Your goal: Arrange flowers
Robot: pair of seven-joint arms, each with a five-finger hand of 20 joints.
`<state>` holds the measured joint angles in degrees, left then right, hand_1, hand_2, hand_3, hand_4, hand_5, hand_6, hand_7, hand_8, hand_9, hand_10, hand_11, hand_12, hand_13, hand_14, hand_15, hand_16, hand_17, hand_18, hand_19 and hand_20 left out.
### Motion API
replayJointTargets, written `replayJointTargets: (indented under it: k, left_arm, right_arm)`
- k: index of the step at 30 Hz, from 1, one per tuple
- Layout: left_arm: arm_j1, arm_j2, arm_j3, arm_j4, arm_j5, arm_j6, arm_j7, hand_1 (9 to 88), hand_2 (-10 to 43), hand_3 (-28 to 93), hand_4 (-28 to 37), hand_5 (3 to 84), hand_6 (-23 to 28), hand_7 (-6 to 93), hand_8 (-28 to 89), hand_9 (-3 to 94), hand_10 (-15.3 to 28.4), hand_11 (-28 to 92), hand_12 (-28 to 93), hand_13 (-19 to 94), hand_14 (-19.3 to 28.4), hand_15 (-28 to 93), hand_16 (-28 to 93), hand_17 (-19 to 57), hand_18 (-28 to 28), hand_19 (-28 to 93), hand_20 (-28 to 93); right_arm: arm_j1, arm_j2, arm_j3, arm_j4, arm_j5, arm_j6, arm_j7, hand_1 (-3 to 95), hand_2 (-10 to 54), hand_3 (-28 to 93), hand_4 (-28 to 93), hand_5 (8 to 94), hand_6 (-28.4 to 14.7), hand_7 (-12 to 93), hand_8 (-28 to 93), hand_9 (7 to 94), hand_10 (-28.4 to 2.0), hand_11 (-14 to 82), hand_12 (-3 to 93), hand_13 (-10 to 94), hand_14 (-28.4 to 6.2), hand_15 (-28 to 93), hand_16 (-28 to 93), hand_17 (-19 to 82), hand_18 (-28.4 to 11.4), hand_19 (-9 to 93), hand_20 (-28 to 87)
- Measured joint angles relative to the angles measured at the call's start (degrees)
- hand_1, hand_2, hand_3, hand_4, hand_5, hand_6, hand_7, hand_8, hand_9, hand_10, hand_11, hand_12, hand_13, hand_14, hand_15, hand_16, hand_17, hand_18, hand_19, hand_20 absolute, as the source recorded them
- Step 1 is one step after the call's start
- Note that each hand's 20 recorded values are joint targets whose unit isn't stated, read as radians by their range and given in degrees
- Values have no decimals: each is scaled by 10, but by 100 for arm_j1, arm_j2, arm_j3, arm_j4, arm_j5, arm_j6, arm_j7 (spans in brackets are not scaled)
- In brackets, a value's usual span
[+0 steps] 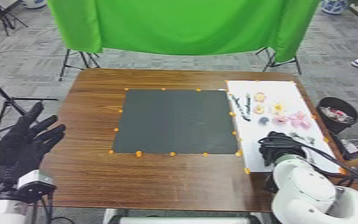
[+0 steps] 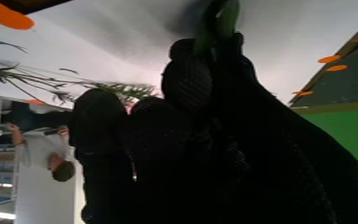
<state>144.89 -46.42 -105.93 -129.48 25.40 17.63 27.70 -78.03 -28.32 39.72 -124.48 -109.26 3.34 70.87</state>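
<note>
The right hand [image 1: 280, 144] pinches a green stem [image 2: 228, 20] over the white sheet [image 1: 254, 145], where the flowers [image 1: 298, 120] lie spread, probably for easy picking. The left hand [image 1: 17, 145] hangs wide open aside, presumably leaving working room.

In the head view, the wooden table [image 1: 91, 115] is looked down on from above its near side, with the camera faced forward and set back enough for nearly the whole tabletop and the green cloth [image 1: 180, 25] beyond to be taken in. In the right wrist view, the right hand [image 1: 282, 143] is seen at very close range, with the room behind shown upside down. The white sheet [image 1: 286, 92], the dark mat [image 1: 175, 120] and the cloth are shared by both.
</note>
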Motion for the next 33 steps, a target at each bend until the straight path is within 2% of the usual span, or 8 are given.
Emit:
replayJointTargets:
  k: [4, 9, 12, 15, 17, 20, 28, 33]
  left_arm:
    - [71, 158, 4, 0, -97, 13, 121, 279, 63, 629, -224, 308, 56, 76, -74, 287, 174, 215, 113, 197, 265, 504, -104, -90, 278, 491, 22]
    - [67, 160, 4, -2, -87, 13, 105, 279, 62, 630, -224, 308, 56, 76, -75, 287, 174, 215, 113, 198, 265, 504, -104, -90, 278, 490, 22]
    - [67, 135, 3, -5, -76, 13, 92, 279, 62, 631, -224, 308, 56, 76, -75, 286, 174, 215, 113, 198, 265, 504, -104, -90, 278, 491, 22]
    - [69, 103, -3, -11, -66, 13, 77, 279, 62, 631, -224, 308, 56, 76, -75, 287, 174, 215, 113, 197, 265, 504, -104, -90, 278, 491, 22]
    - [79, 91, -11, -16, -65, 13, 78, 279, 62, 631, -224, 308, 57, 76, -75, 286, 175, 215, 113, 197, 265, 504, -104, -90, 278, 491, 22]
    - [106, 91, -33, -23, -66, 15, 79, 280, 63, 630, -224, 308, 57, 76, -75, 286, 175, 214, 113, 197, 265, 506, -104, -91, 279, 492, 22]
    - [159, 101, -42, -31, -77, 33, 98, 279, 64, 629, -221, 308, 56, 78, -75, 286, 175, 215, 113, 197, 265, 507, -105, -91, 279, 492, 21]
    - [199, 185, -38, -33, -133, 59, 171, 280, 63, 629, -222, 308, 57, 78, -76, 286, 174, 217, 113, 197, 265, 507, -105, -91, 280, 492, 21]
  right_arm:
    - [30, 61, 86, -87, 18, 1, -32, 463, 91, 810, -142, 610, -91, 614, 243, 737, -148, 610, 377, 783, -95, 841, 219, 563, -199, 932, 576]
    - [96, 100, 176, -166, 17, 7, -52, 480, 80, 801, -162, 619, -92, 597, 230, 737, -148, 593, 372, 781, -94, 830, 219, 560, -198, 932, 563]
    - [81, 103, 262, -201, -6, 25, -54, 485, 50, 795, -171, 644, -82, 545, 183, 754, -150, 515, 335, 774, -104, 766, 201, 548, -197, 932, 432]
    - [-10, 134, 336, -277, -96, 237, -81, 475, -20, 750, -195, 679, -98, 348, 180, 755, -183, 399, 270, 744, -126, 708, 173, 530, -193, 932, 251]
    - [-219, 151, 541, -378, -95, 483, -122, 435, -17, 758, -199, 689, -129, 240, 132, 751, -205, 379, 225, 735, -137, 691, 160, 530, -187, 932, 171]
    - [-788, 132, 1279, -593, 108, 487, -189, 402, -22, 743, -196, 692, -156, 186, -42, 754, -222, 342, 200, 738, -145, 659, 141, 539, -177, 932, 78]
    - [-1251, 95, 1818, -710, 514, -213, -125, 406, -55, 683, -193, 681, -192, 91, -76, 760, -252, 193, 157, 767, -148, 556, 102, 609, -139, 932, -242]
    - [-1406, 32, 1896, -711, 551, -229, -103, 407, -66, 668, -192, 656, -193, 80, -81, 752, -259, 161, 144, 805, -137, 517, 97, 641, -130, 932, -278]
